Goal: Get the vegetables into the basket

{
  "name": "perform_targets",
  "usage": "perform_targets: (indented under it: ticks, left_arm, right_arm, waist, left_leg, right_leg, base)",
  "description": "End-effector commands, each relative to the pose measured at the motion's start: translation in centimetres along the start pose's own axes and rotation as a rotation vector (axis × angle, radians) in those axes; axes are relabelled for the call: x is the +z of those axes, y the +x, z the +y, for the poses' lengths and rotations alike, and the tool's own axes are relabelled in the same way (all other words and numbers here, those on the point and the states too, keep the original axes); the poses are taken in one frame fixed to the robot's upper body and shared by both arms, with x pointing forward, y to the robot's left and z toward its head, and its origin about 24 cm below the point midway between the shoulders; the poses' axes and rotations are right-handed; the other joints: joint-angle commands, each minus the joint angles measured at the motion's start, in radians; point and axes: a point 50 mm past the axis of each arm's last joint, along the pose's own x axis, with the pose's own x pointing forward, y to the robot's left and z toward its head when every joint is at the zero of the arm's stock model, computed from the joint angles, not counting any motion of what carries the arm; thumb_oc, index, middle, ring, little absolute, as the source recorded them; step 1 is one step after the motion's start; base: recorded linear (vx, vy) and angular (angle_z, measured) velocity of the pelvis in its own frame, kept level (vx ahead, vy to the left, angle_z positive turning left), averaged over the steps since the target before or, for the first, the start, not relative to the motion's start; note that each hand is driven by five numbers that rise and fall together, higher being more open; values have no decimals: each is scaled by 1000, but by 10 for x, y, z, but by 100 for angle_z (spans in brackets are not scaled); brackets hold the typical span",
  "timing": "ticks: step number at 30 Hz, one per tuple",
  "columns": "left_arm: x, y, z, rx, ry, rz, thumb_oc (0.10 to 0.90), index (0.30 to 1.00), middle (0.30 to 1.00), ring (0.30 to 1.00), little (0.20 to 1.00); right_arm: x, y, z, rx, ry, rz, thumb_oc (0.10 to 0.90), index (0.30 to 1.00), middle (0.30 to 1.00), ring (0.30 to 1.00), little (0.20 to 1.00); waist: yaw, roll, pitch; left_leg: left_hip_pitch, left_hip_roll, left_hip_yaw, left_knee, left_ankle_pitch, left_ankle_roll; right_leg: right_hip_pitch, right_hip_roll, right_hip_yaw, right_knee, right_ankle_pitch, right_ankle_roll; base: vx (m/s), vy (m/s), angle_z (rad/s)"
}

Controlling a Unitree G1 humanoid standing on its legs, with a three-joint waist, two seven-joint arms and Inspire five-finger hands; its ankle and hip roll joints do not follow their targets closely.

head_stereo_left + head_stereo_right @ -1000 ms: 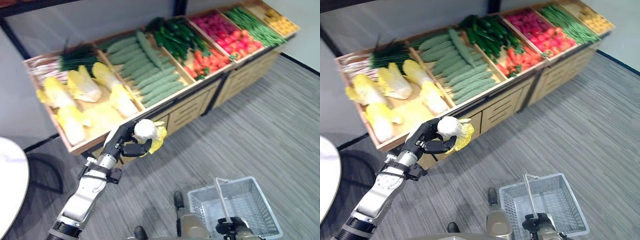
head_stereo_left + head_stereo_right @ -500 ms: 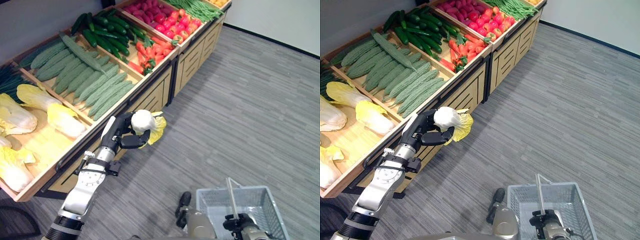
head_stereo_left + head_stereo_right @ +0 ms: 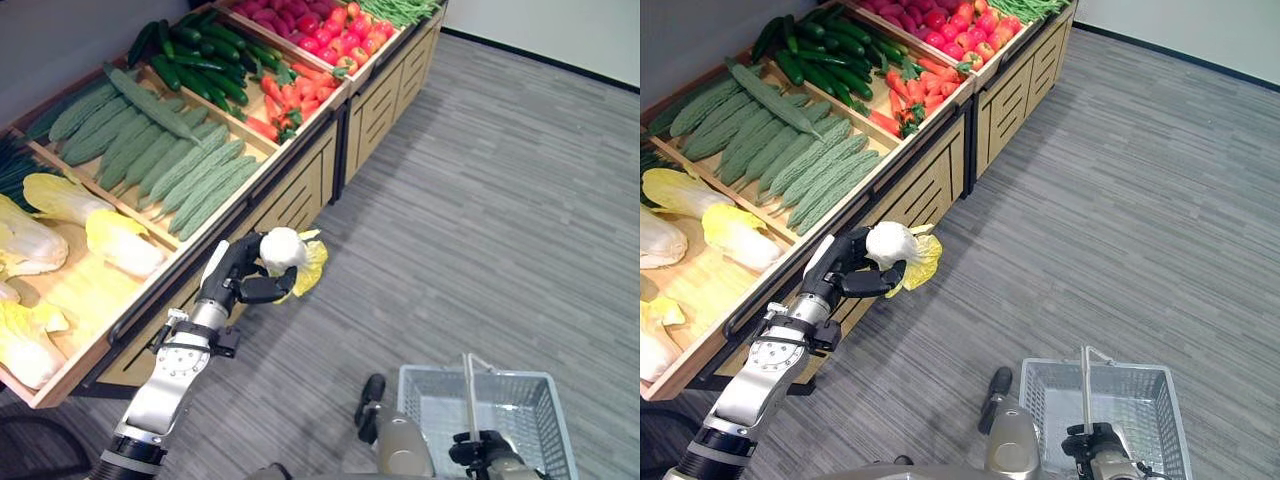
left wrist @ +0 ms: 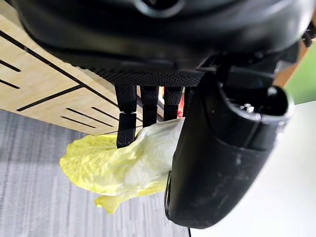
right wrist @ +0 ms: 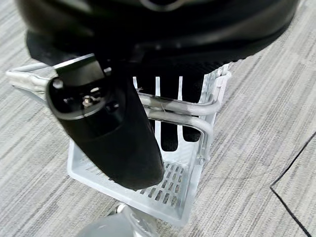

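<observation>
My left hand (image 3: 238, 280) is shut on a napa cabbage (image 3: 290, 259) with a white base and yellow leaves, held in the air just in front of the wooden stand's edge. The left wrist view shows the fingers (image 4: 126, 131) curled over the cabbage (image 4: 118, 165). At the lower right my right hand (image 3: 1092, 442) is shut on the metal handle (image 3: 468, 390) of a pale grey plastic basket (image 3: 530, 405), which hangs over the floor. In the right wrist view the fingers wrap the wire handle (image 5: 177, 112) above the basket (image 5: 143, 185).
A long wooden produce stand (image 3: 300, 195) runs along the left. It holds more napa cabbages (image 3: 120, 240), bitter gourds (image 3: 180, 165), cucumbers (image 3: 205, 60), carrots (image 3: 300, 95) and red vegetables (image 3: 320, 25). Grey striped floor (image 3: 500, 220) stretches to the right.
The camera has shifted, so the stand sits a little differently in view. My left hand with the cabbage has stayed just off the stand's edge, and the basket remains held at the lower right.
</observation>
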Motion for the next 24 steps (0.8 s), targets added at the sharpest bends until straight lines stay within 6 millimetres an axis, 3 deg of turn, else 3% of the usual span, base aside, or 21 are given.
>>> perform_targets:
  ticks: [1,5,9,12,14,16,17,18,19,20,23,24]
  left_arm:
    - [42,-3,4,24,2,-234,400,300,300,300,300]
    - [44,-1,2,23,-6,-242,400,300,300,300,300]
    - [45,2,-1,26,-13,-247,400,300,300,300,300]
    - [44,2,-2,28,-13,-245,400,300,300,300,300]
    - [42,1,0,35,-13,-236,400,300,300,300,300]
    - [40,0,3,44,-10,-227,400,300,300,300,300]
    - [41,0,5,61,-14,-231,400,300,300,300,300]
    - [41,0,4,63,-13,-234,400,300,300,300,300]
    - [41,0,4,63,-13,-234,400,300,300,300,300]
    - [44,1,5,72,-8,-247,400,300,300,300,300]
    - [43,0,6,83,-1,-243,400,300,300,300,300]
    - [43,-1,8,92,3,-245,400,300,300,300,300]
  right_arm:
    - [9,0,2,-3,-37,-50,400,300,300,300,300]
    - [18,0,1,-6,-49,-83,400,300,300,300,300]
    - [26,0,1,-2,-81,-124,400,300,300,300,300]
    - [28,-1,1,0,-98,-134,400,300,300,300,300]
    - [28,-1,2,8,-138,-138,400,300,300,300,300]
    - [27,-1,3,11,-141,-142,400,300,300,300,300]
    - [28,-1,1,7,-146,-148,400,300,300,300,300]
    - [29,-1,1,4,-145,-148,400,300,300,300,300]
    - [29,-1,1,4,-145,-148,400,300,300,300,300]
    - [29,0,-1,-2,-143,-144,400,300,300,300,300]
    - [28,0,-3,-8,-144,-137,400,300,300,300,300]
    - [30,0,-5,-13,-156,-143,400,300,300,300,300]
  waist:
    - [-7,-21,-14]
    - [-11,-5,-1]
    - [-7,8,28]
    - [-4,6,38]
    - [10,-15,50]
    - [36,-32,70]
    - [63,-44,83]
    - [66,-48,84]
    - [65,-48,84]
    - [71,-68,85]
    - [87,-67,82]
    - [106,-65,83]
  left_leg:
    - [-66,-16,-19,50,-41,29]
    - [-92,-8,-22,28,-18,18]
    - [-104,22,-40,1,17,-5]
    - [-117,48,-46,29,14,-16]
    - [-138,103,-64,149,-5,-34]
    - [-173,138,-132,258,24,-56]
    - [-210,134,-240,306,58,-67]
    - [-238,123,-293,291,48,-61]
    - [-239,123,-294,291,48,-61]
    - [-284,88,-349,183,43,-31]
    - [-318,106,-410,87,101,-50]
    - [-346,107,-475,48,142,-56]
  right_leg:
    - [143,-86,39,-121,32,206]
    - [107,-69,56,-117,18,195]
    - [63,-41,59,-60,-35,168]
    - [61,-27,57,-42,-61,152]
    - [90,0,51,-43,-98,124]
    - [120,39,58,-48,-127,97]
    - [135,67,73,-51,-149,83]
    - [138,70,70,-52,-159,82]
    - [138,69,69,-52,-159,82]
    - [131,52,71,-62,-141,89]
    - [136,58,103,-77,-135,106]
    - [138,64,131,-83,-134,113]
  base:
    - [6,-58,1]
    - [22,-82,-4]
    - [21,-132,-4]
    - [25,-143,7]
    - [57,-264,-1]
    - [93,-280,-10]
    - [101,-190,-26]
    - [68,-104,-38]
    - [-4,51,-55]
    - [10,117,-24]
    - [58,116,-14]
    - [201,283,-90]
